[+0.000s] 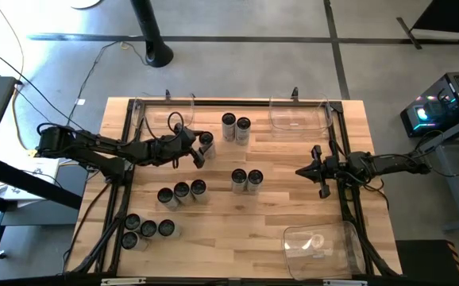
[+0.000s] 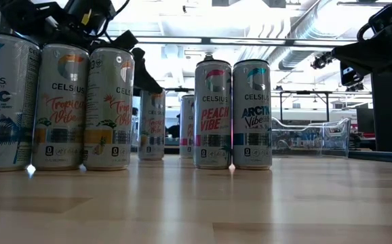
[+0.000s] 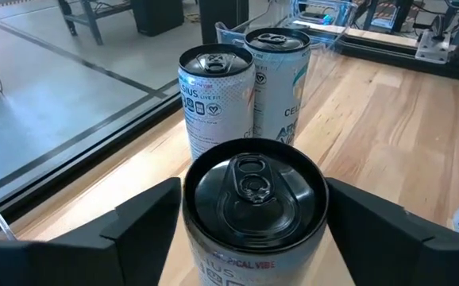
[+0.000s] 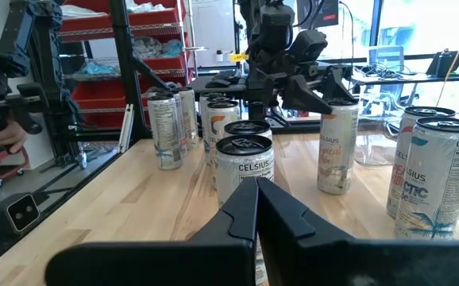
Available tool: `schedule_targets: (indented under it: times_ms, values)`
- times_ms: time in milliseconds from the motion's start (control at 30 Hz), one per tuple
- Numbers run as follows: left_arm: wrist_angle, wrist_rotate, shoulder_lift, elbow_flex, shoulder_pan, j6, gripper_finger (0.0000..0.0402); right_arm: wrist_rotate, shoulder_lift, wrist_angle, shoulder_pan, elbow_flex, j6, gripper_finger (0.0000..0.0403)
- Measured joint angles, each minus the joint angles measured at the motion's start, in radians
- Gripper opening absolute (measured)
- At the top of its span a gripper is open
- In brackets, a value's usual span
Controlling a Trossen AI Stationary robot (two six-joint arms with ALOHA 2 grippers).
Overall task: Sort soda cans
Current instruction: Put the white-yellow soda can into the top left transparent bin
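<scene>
Several soda cans stand upright on the wooden table: a pair at the far middle, a pair at the centre, three left of centre, and several at the near left. My left gripper reaches in from the table's left and is closing on one more soda can, which has a dark top. Behind it stands the far pair. My right gripper hovers shut at the table's right side, well above the wood, and touches nothing. My left gripper is closing on the soda can at its upper side wall, just under the rim, with one finger on each side. The fingers come from the table's left, slanting slightly down. The can stands upright with its base on the table.
Clear plastic bins sit at the far left, the far right and the near right. A dark frame runs along the table's sides. Bare wood lies between the centre pair and my right gripper.
</scene>
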Motion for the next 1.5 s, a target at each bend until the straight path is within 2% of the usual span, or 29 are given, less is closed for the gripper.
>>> schedule_targets:
  times_ms: [167, 267, 400, 533, 667, 867, 967, 1167, 1500]
  values:
    - [0.012, -0.003, 0.0, 0.0, 0.0, 0.0, 0.0233, 0.0, 0.0, 0.0, 0.0, 0.0, 0.0, 0.0]
    - [0.021, -0.002, -0.004, 0.014, 0.0, 0.004, 0.0232, 0.0, 0.0, 0.0, 0.0, 0.0, 0.0, 0.0]
    - [0.005, -0.002, -0.023, 0.094, 0.0, 0.066, 0.0232, 0.0, 0.0, 0.0, 0.0, 0.0, 0.0, 0.0]
    - [-0.132, -0.004, -0.056, 0.206, 0.013, 0.139, 0.0232, 0.0, 0.0, 0.0, 0.0, 0.0, 0.0, 0.0]
    - [-0.335, -0.106, -0.116, 0.344, 0.051, 0.203, 0.0232, 0.0, 0.0, 0.0, 0.0, 0.0, 0.0, 0.0]
    - [-0.538, -0.18, -0.178, 0.486, 0.209, 0.207, 0.0232, 0.0, 0.0, 0.0, 0.0, 0.0, 0.0, 0.0]
    - [-0.546, -0.167, -0.186, 0.489, 0.328, 0.206, 0.0232, 0.0, 0.0, 0.0, 0.0, 0.0, 0.0, 0.0]
    - [-0.545, -0.02, -0.139, 0.42, 0.517, 0.129, 0.0232, 0.0, 0.0, 0.0, 0.0, 0.0, 0.0, 0.0]
    - [-0.368, 0.003, -0.043, 0.291, 0.583, 0.052, 0.0232, 0.0, 0.0, 0.0, 0.0, 0.0, 0.0, 0.0]
